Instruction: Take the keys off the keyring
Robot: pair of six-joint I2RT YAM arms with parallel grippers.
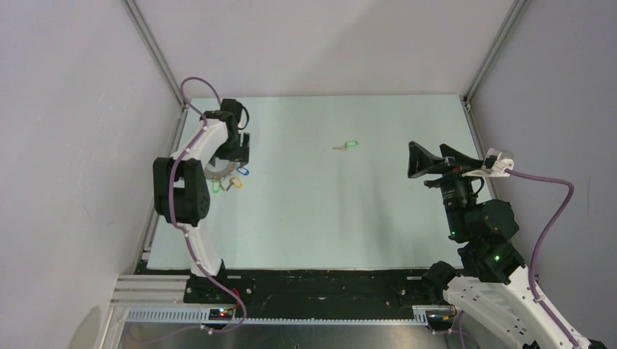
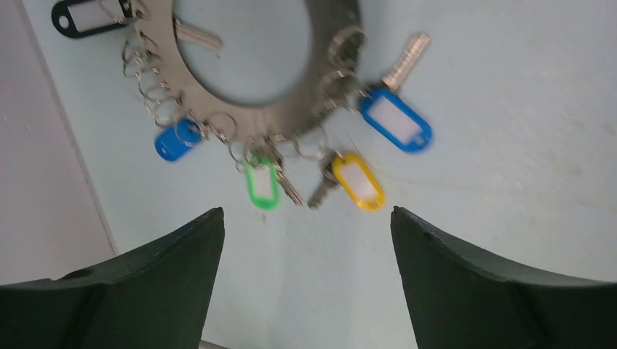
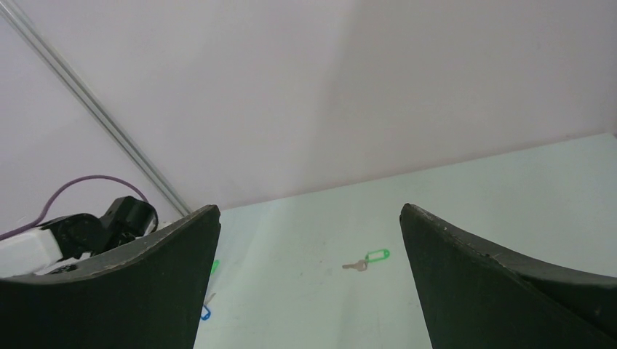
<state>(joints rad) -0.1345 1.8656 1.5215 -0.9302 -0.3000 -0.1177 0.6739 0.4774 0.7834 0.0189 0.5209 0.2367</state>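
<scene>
With left gripper (image 2: 307, 214) and right gripper (image 3: 309, 211) both agape and empty, the left should probably drop onto the yellow key (image 2: 356, 182) under the keyring (image 2: 207, 91) at upper frame, pinching its head alone.

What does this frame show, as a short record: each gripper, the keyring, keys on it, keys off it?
left gripper: open, above the keyring, holding nothing
right gripper: open, raised, holding nothing
keyring: lying on the table, far left side
keys on ring: black tag, small blue tag, green tag, yellow tag, large blue tag
keys off ring: one green-tagged key, alone mid-table
</scene>
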